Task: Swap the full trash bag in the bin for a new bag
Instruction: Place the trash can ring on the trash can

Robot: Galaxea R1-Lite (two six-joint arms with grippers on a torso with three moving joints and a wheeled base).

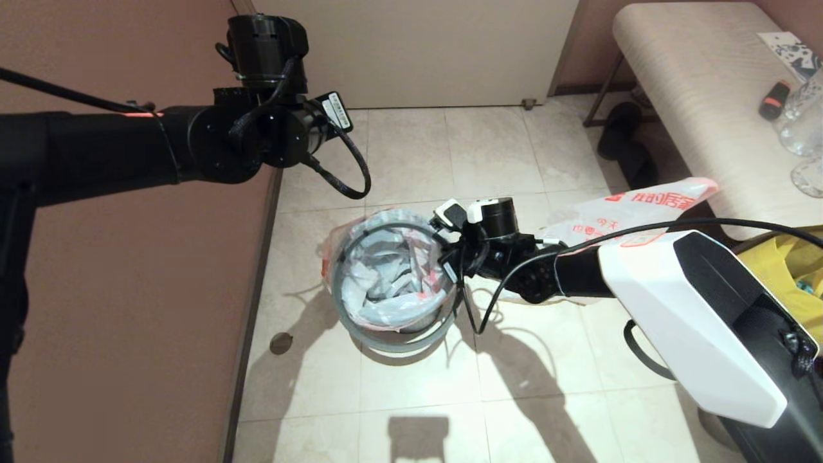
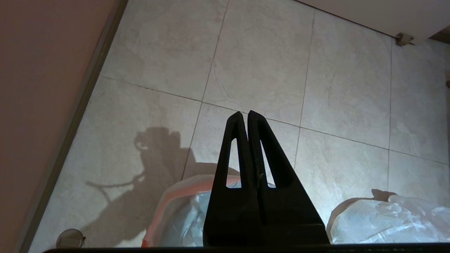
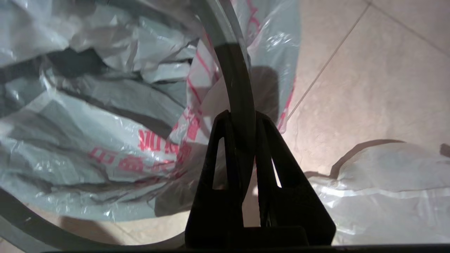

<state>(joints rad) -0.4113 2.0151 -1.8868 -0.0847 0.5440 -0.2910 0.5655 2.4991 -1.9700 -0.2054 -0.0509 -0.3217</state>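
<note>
Nearest the robot, the right arm reached from the lower right across the tiled floor [image 1: 533, 386], its white shell giving way to a black wrist that pointed leftward at the bin. Its right hand [image 3: 242, 116] was clamped on the thin grey hoop [image 3: 240, 88]; in the right wrist view the band ran between the two black fingers [image 3: 219, 140], which pinched it from either side. The hoop hung around the mouth of the bin [image 1: 392, 283], tilted so that its near part sagged lower than the rim. Inside sat the new bag [image 1: 386, 276], crinkled white plastic with red print, its pink-red edge spilling over the rim on the wall side.

Just behind the right wrist, the full trash bag [image 1: 630, 212] lay on the floor beside the bench [image 1: 694, 96], its bold red characters facing up. A yellow bag [image 1: 791, 263] showed at the right edge.

Farther back and higher, the left arm stretched level from the left along the brown wall [image 1: 128, 289], its left hand [image 2: 245, 114] held above the floor beyond the bin with fingers pressed together, holding nothing.
</note>
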